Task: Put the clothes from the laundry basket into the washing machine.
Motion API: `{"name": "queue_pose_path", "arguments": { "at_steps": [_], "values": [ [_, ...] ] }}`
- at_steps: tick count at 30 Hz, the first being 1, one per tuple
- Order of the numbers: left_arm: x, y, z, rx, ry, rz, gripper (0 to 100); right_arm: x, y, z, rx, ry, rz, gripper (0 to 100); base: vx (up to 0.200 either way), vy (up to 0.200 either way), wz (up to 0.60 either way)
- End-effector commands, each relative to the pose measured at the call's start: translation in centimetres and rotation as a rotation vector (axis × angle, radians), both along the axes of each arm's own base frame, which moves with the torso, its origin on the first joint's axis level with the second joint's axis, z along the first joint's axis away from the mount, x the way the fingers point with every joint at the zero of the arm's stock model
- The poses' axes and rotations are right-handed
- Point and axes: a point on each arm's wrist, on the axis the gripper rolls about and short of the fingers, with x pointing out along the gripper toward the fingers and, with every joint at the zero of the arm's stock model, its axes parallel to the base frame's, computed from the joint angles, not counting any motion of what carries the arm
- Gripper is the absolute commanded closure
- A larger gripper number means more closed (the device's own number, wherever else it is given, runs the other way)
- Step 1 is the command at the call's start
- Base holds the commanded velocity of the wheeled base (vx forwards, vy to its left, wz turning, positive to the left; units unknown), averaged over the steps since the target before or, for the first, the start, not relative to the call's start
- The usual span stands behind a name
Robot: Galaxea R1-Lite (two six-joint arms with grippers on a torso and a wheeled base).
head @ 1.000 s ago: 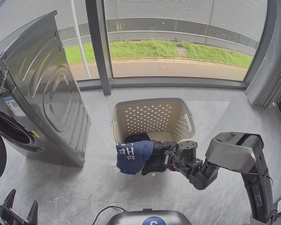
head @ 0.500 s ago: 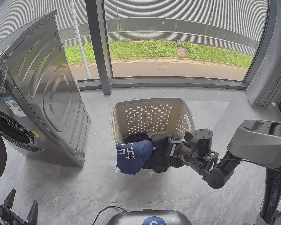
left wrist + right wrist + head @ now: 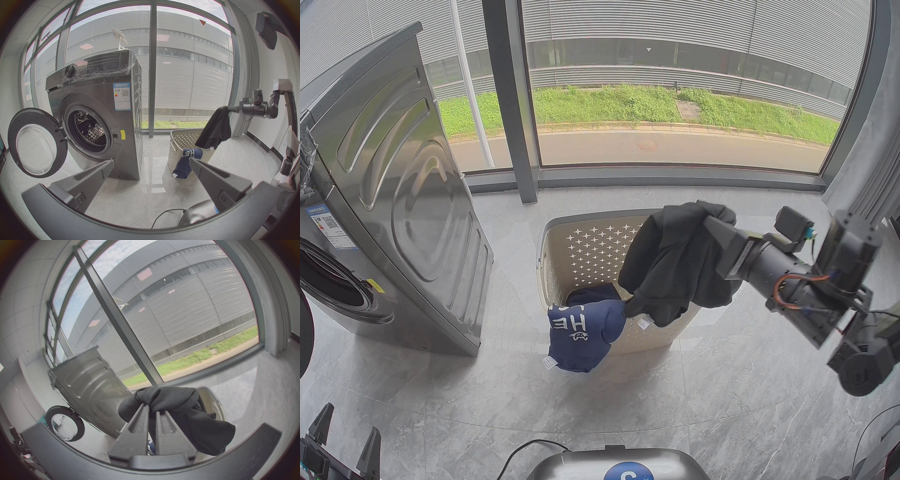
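My right claw (image 3: pixel 714 230) is held high with the arm extended forward, fingers clamped on a black garment (image 3: pixel 669 262). My left claw (image 3: pixel 350 422) sits low, fingers spread.

Head view downward, all 3 views share washing machine (image 3: pixel 406 187)

The garment (image 3: pixel 675 262) in my right gripper (image 3: pixel 152 410) is charcoal black with a fine dotted mesh weave; the gripper itself is dark grey. Below it, a navy top (image 3: pixel 581 331) carries white lettering. The basket (image 3: pixel 594 250) is cream, pierced with rows of small stars. Off to the gripper's side, the washing machine (image 3: pixel 406 187) is dark metallic grey with a blue-and-white label (image 3: pixel 122 96) and a yellow sticker (image 3: pixel 122 134). The floor (image 3: pixel 487 400) is pale, veined grey.
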Motion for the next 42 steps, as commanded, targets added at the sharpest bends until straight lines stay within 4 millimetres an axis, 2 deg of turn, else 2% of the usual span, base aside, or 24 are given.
{"name": "queue_pose_path", "arguments": {
  "at_steps": [1,4,16,22,28,42],
  "values": [
    [0.0,0.0,-0.4,-0.001,0.002,0.001,0,-5.8,-2.7,4.9,0.056,-0.152,0.076,100,0.0,0.0,0.0],
    [0.0,0.0,-0.4,-0.001,0.004,0.001,0,-6.2,-2.7,4.3,0.038,-0.146,0.116,100,0.0,0.0,0.0],
    [0.0,0.0,-0.4,-0.004,0.004,0.001,0,-5.9,-2.2,3.6,0.024,-0.128,0.131,100,-0.2,0.0,0.0],
    [0.0,0.0,-0.4,-0.004,0.004,0.001,0,-5.4,-1.8,3.2,0.018,-0.119,0.134,100,0.0,0.0,0.0],
    [0.0,0.0,-0.4,-0.006,0.004,0.001,0,-4.9,-1.3,3.0,0.046,-0.158,0.128,100,0.0,0.2,0.0],
    [0.0,0.0,-0.4,-0.007,0.004,0.005,0,-4.9,-1.3,2.9,0.045,-0.158,0.126,100,0.0,0.2,0.0]
  ]
}}
